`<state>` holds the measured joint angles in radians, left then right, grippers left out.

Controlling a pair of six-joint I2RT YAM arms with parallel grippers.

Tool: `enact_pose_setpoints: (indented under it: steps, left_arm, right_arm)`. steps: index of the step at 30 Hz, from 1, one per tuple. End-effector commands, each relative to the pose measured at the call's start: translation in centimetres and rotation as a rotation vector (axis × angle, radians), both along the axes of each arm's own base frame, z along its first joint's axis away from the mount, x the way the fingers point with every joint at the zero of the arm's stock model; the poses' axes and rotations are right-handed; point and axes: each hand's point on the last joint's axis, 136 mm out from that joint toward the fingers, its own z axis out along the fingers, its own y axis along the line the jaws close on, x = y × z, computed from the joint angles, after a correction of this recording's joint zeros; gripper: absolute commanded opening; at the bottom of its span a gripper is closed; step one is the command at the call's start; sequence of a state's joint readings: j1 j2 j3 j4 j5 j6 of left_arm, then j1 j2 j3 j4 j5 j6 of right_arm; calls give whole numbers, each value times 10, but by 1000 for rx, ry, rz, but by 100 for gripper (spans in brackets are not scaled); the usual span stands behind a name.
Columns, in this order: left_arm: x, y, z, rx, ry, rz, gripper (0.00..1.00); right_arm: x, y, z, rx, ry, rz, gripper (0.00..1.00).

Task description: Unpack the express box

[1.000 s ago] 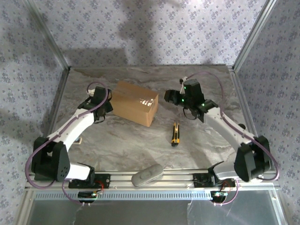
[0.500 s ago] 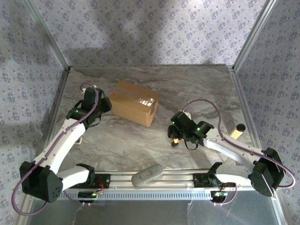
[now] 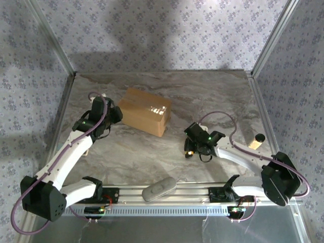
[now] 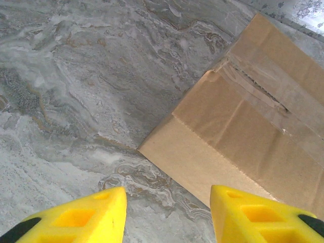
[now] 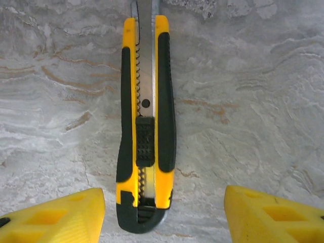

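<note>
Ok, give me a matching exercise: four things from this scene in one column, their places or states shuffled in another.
Column one:
1 express box
2 utility knife
3 left end effector
4 right end effector

Column two:
A open, straddling the knife
B tape along its top seam
C open, facing a box corner
D lying flat on the marble table

Pairs: 1-B, 2-D, 3-C, 4-A

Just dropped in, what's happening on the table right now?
The right hand hovers open over a yellow and black utility knife lying flat on the marbled table, fingers either side of its handle, not gripping. The left hand is open beside one end of the brown cardboard express box, not touching it. Tape runs along the box's top seam.
</note>
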<state>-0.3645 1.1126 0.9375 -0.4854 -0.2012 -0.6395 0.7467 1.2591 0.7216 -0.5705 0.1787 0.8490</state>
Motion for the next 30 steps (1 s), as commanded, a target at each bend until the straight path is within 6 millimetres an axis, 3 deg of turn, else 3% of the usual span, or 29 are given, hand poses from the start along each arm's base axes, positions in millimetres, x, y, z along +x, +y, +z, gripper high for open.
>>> enact_pose_setpoints:
  steps: [1,13,22,26,30]
  left_arm:
    - [-2,-2,9,-23,-27,4,47]
    - [-5,0,4,-19,-25,28,49]
    - [-3,-1,0,-9,-14,29,49]
    - [-3,0,0,-4,-14,29,49]
    - [-3,-2,1,-6,-11,22,51]
  right_arm:
    - [7,6,-3,21,4,6,64]
    - [19,18,-30,26,49,2,56]
    - [23,20,-46,-29,101,13,42]
    - [23,18,-46,-56,104,20,30]
    - [25,15,-34,-78,73,39,27]
